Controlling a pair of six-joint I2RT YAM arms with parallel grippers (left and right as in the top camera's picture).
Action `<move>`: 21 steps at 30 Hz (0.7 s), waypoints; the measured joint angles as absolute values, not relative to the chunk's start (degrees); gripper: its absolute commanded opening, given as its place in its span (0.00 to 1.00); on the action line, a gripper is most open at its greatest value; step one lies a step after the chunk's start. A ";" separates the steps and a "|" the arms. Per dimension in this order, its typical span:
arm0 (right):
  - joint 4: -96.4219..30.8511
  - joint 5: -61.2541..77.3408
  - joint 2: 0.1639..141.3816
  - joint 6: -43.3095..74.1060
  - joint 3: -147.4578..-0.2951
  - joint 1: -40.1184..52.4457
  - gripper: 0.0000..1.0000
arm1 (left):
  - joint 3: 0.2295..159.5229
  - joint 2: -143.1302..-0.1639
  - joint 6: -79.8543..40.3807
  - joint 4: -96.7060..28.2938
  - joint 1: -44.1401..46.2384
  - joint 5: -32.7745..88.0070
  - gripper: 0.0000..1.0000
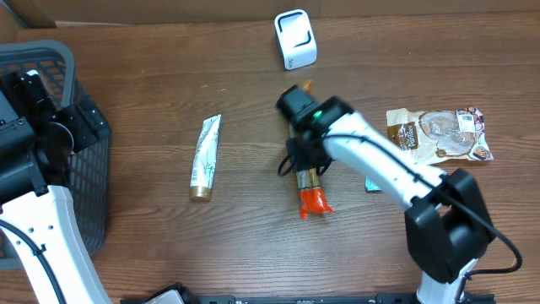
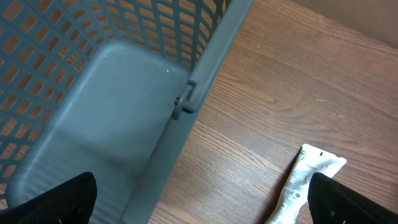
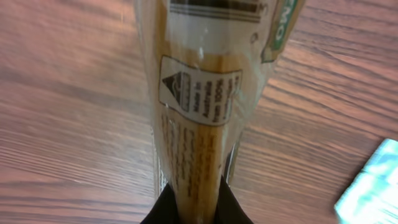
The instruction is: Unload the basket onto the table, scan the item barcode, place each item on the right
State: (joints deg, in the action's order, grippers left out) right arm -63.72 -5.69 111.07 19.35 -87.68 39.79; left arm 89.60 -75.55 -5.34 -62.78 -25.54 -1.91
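Mid-desk, slightly right of centre, I have the right gripper (image 1: 305, 159) clamped on the item (image 1: 313, 192). It's a long clear-wrapped thing, red end pointing at the near edge. The jaws are nearly together, pinching it across its width.

Right wrist cam agrees. Dark fingertips (image 3: 163, 211) sit on both sides of the item's narrow yellowish body, and a small-print label faces the lens. The barcode (image 3: 214, 7) is partly in view at the top of that view, cut off by the edge. I can't tell from either view whether the item is lifted or resting on the desk (image 1: 152, 93).

The scanner (image 1: 295, 39) is white and stands near the far edge around centre, well apart from the item.

The left gripper (image 2: 199, 208) is spread wide with nothing in it, hanging over the rim of the grey mesh basket (image 1: 91, 190) at the left edge. On its wrist cam one fingertip shows in each bottom corner, with the basket floor on the left and wood and the white tube on the right.

Other stuff:
- A white tube (image 1: 205, 158) lies left of centre, gold cap toward the near edge.
- A snack bag (image 1: 439, 133) lies flat toward the right edge.
- A blue packet (image 1: 371, 183) is just beside the right arm, mostly hidden under it.
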 measured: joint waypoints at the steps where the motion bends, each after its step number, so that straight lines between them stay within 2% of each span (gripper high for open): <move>1: -64.12 -7.75 111.28 19.05 -87.68 41.30 0.04 | 89.60 -75.55 -5.34 -62.76 -25.54 -1.91 1.00; 9: -61.95 -16.84 116.99 16.43 -87.70 51.42 0.06 | 89.60 -75.55 -5.34 -62.76 -25.54 -1.91 1.00; 12: -61.28 -17.39 117.08 16.16 -87.70 53.04 0.11 | 89.60 -75.55 -5.32 -62.78 -25.54 -1.91 0.99; 18: -59.20 -15.84 117.69 15.79 -87.70 55.53 0.31 | 89.60 -75.55 -5.32 -62.78 -25.54 -1.91 1.00; 21: -58.46 -13.58 117.78 15.20 -87.70 55.86 0.45 | 89.60 -75.55 -5.34 -62.78 -25.54 -1.91 1.00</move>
